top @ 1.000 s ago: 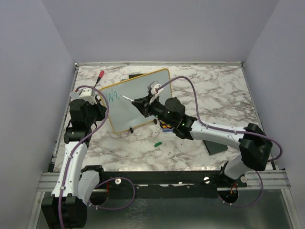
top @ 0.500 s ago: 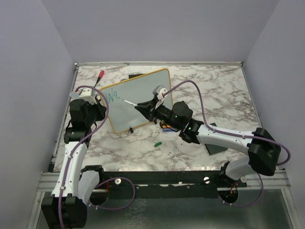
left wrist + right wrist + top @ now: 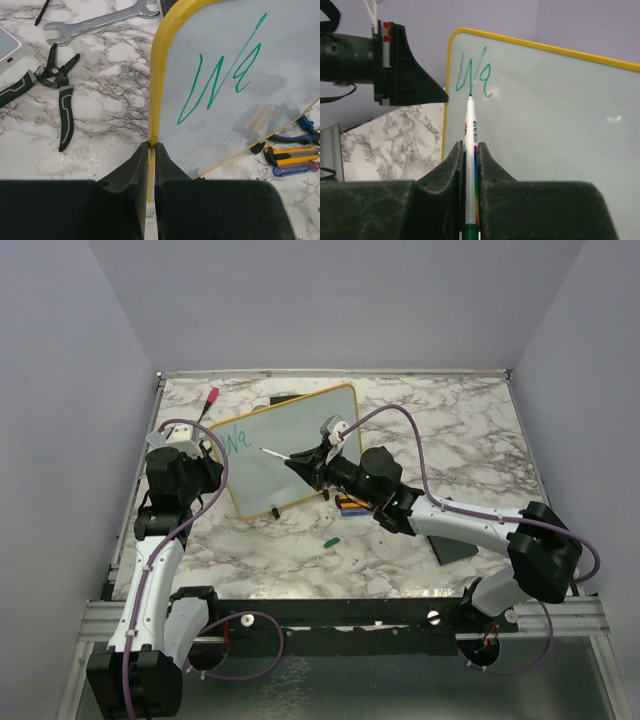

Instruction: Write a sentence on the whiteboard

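The left gripper (image 3: 151, 148) is clamped on the yellow frame of the whiteboard (image 3: 300, 425), evidently to steady it as it stands propped on the left half of the marble table (image 3: 450, 430). The right gripper (image 3: 470, 150) pinches a marker (image 3: 470, 120) with its tip off the board, short of the sentence (image 3: 475, 75) — only "Wa" written.

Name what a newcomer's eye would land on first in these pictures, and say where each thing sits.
The yellow-framed whiteboard stands toward the far left of the marble table, with green letters near its upper left corner. The right tool grips a marker whose tip is off the board, short of those letters. The left tool is clamped on the board's left frame edge.
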Controlling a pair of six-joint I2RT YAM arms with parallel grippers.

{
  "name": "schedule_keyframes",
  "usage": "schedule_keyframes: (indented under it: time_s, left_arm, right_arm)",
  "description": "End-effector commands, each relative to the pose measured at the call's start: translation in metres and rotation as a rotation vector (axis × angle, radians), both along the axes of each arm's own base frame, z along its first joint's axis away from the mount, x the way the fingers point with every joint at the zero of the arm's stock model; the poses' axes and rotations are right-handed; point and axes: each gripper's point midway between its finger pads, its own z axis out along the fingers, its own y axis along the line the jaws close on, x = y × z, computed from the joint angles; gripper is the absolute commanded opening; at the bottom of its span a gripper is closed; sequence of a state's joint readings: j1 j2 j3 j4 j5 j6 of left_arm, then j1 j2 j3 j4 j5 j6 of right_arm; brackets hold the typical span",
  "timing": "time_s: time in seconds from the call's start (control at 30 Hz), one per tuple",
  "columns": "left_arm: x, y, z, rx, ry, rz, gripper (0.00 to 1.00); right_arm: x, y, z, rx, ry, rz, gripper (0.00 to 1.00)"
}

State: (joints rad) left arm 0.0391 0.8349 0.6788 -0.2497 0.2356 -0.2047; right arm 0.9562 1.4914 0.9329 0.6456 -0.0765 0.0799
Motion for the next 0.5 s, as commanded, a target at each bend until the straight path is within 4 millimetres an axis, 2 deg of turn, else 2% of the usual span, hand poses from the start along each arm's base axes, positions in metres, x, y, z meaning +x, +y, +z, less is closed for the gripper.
schedule_keyframes:
  time_s: [0.0,0.2,0.47]
  left_arm:
    - [0.002,-0.006,0.004,-0.012,-0.010,-0.028,0.09]
    - [0.001,-0.006,0.003,-0.013,-0.008,-0.029,0.09]
    - [0.002,-0.006,0.003,-0.014,-0.007,-0.031,0.09]
  right_arm:
    - [0.009,0.009,-0.005,0.003,0.003,0.019,0.01]
    - [0.017,0.017,-0.010,-0.003,0.006,0.018,0.01]
    - [0.032,0.028,-0.002,0.017,-0.004,-0.011,0.01]
